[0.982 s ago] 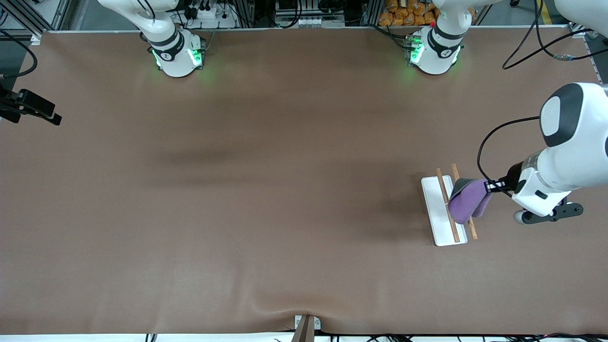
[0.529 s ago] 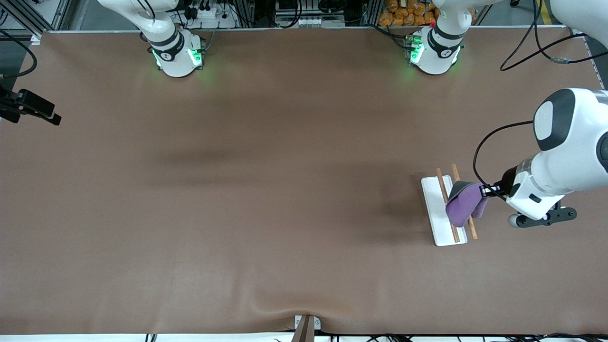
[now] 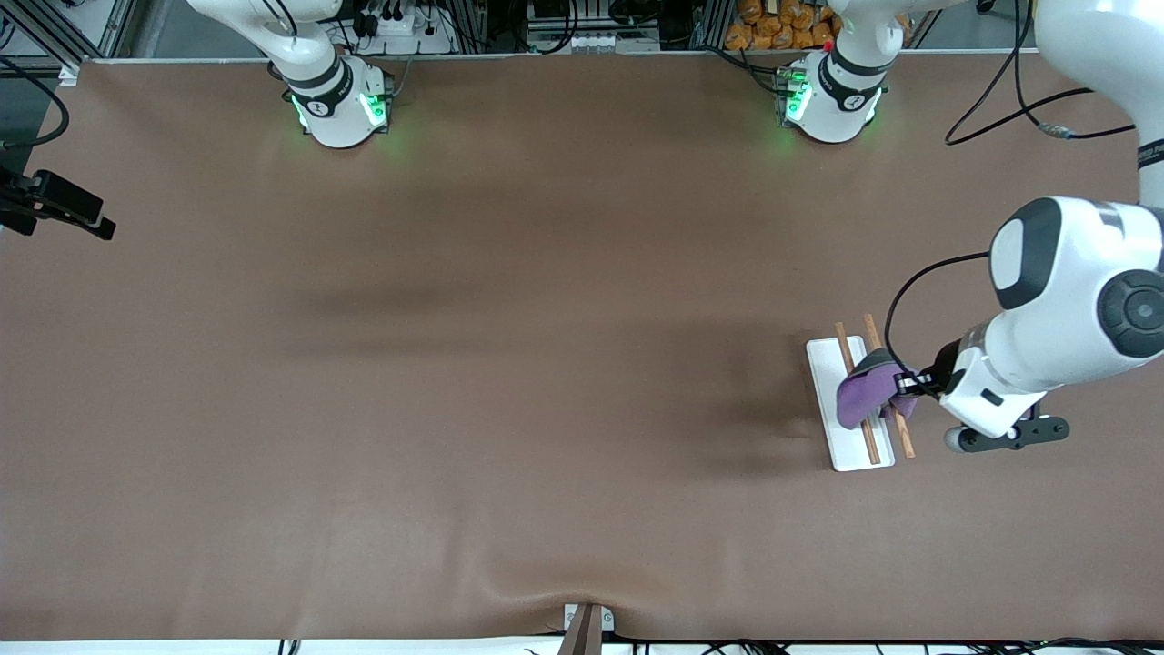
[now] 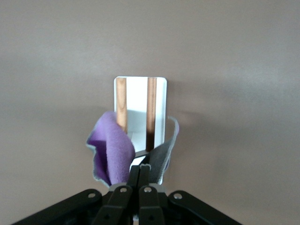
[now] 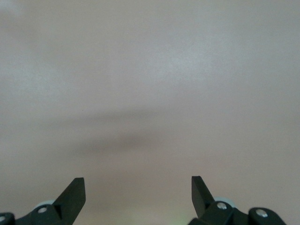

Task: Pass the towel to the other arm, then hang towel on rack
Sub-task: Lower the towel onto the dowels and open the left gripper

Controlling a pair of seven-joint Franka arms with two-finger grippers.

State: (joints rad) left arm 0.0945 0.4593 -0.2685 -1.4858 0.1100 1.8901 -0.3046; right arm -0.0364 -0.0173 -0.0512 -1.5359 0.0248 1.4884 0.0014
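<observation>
Purple on one face and dark grey on the other, the towel (image 3: 864,391) is pinched in the left end effector (image 3: 903,384), whose fingers are clamped together on one edge of the cloth. It hangs over the rack (image 3: 848,403) toward the left arm's end of the table (image 3: 509,382), draping across the two thin wooden rods (image 4: 151,112). Whether the cloth actually rests on the rods I cannot tell.

It looks like a light, limp, slightly fuzzy thing: it folds and curls under its own weight, so I would judge it will sag wherever it is let go and will not slip much on bare wood. An edge pinch like this one seems the right hold, leaving most of the fabric free to fall on either side of a rod.

Beneath it, the rack's base is a flat white rectangle with rounded corners, smooth and hard, and the rods are straight, brown and parallel. Brown matte covering lies over the table, faintly rippled at the camera edge.

Only bare table shows under the right end effector (image 5: 138,192), which waits with its fingers well apart.
</observation>
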